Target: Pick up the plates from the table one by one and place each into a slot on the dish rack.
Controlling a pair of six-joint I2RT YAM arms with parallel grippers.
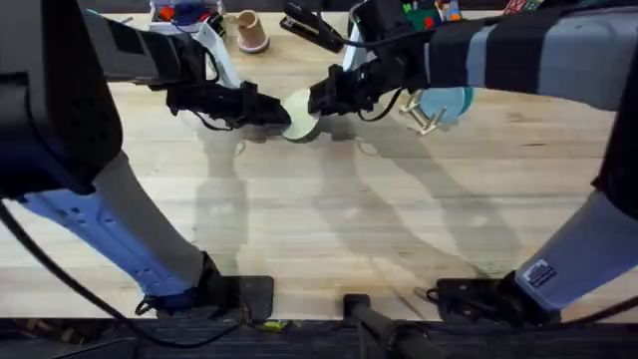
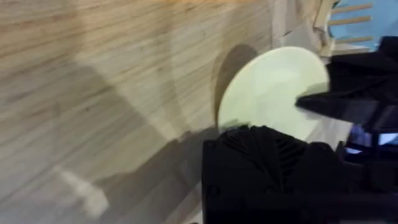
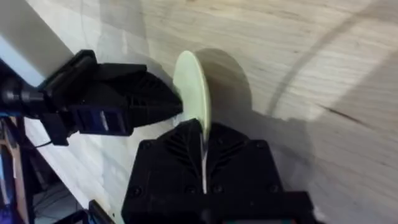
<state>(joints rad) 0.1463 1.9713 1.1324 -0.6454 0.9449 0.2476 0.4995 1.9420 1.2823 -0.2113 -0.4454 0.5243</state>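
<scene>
Pale cream plate held on edge above the far middle of the table, between the two grippers. Seen edge-on in the right wrist view, its rim pinched in the closed jaws of the right gripper; seen broadside in the left wrist view, lower rim in the closed jaws of the left gripper. Overhead: left gripper meeting right gripper at the plate. Just right of them, the dish rack with a light blue plate in it. Farther back, a small tan cup and a black stapler at the table's far edge.
</scene>
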